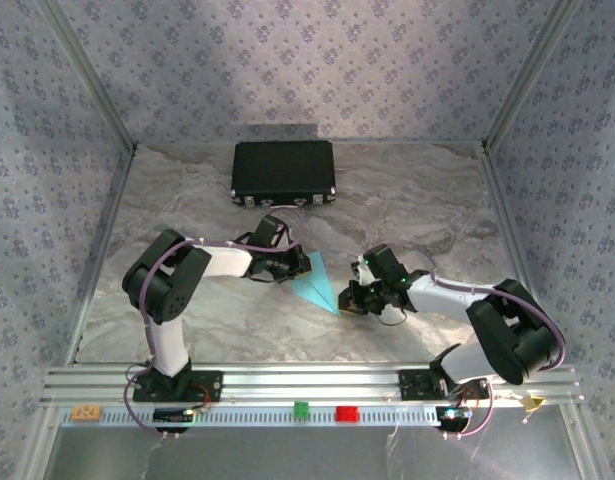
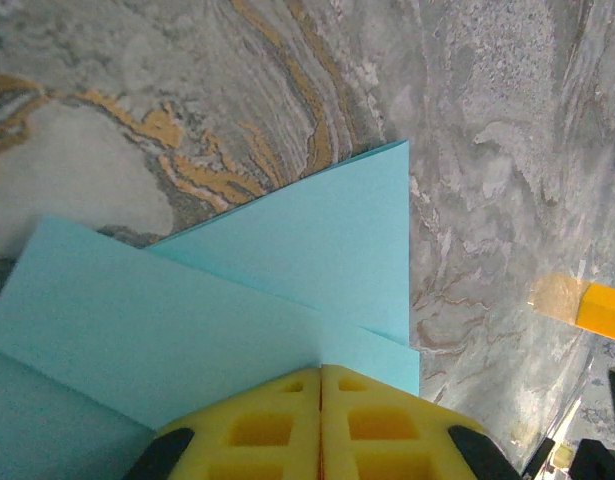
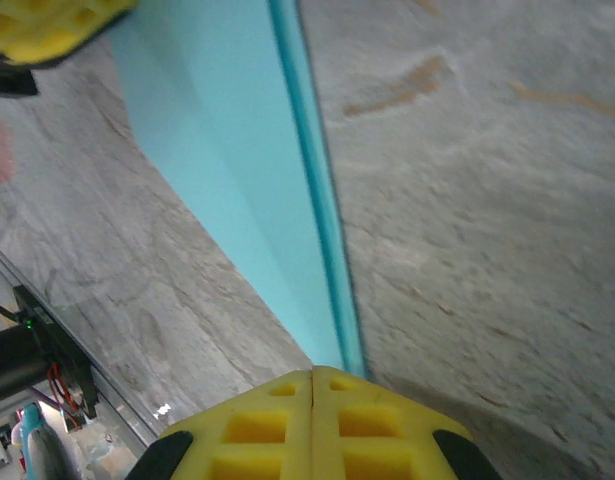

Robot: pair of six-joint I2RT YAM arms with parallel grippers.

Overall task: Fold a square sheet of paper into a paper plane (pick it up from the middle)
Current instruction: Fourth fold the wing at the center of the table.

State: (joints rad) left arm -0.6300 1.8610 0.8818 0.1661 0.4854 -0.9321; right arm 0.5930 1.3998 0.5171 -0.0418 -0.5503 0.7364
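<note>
Grey marble-veined tabletop (image 1: 417,200). Floral-patterned walls (image 1: 287,60) on three sides. Aluminium rail (image 1: 237,412) at near edge.

Count:
- one black rectangular case (image 1: 283,170), far centre
- one red block (image 1: 346,413) and one green block (image 1: 301,408), on rail
- one light-blue paper sheet (image 1: 315,283), folded to narrow triangle, mid-table

Left gripper (image 1: 293,264) at wide end, fingers closed together, tips on paper; cannot tell whether it grips. Right gripper (image 1: 349,300) shut at pointed tip.

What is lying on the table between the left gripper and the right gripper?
The folded light-blue paper spans from the left gripper to the right gripper; the top view shows it.
</note>
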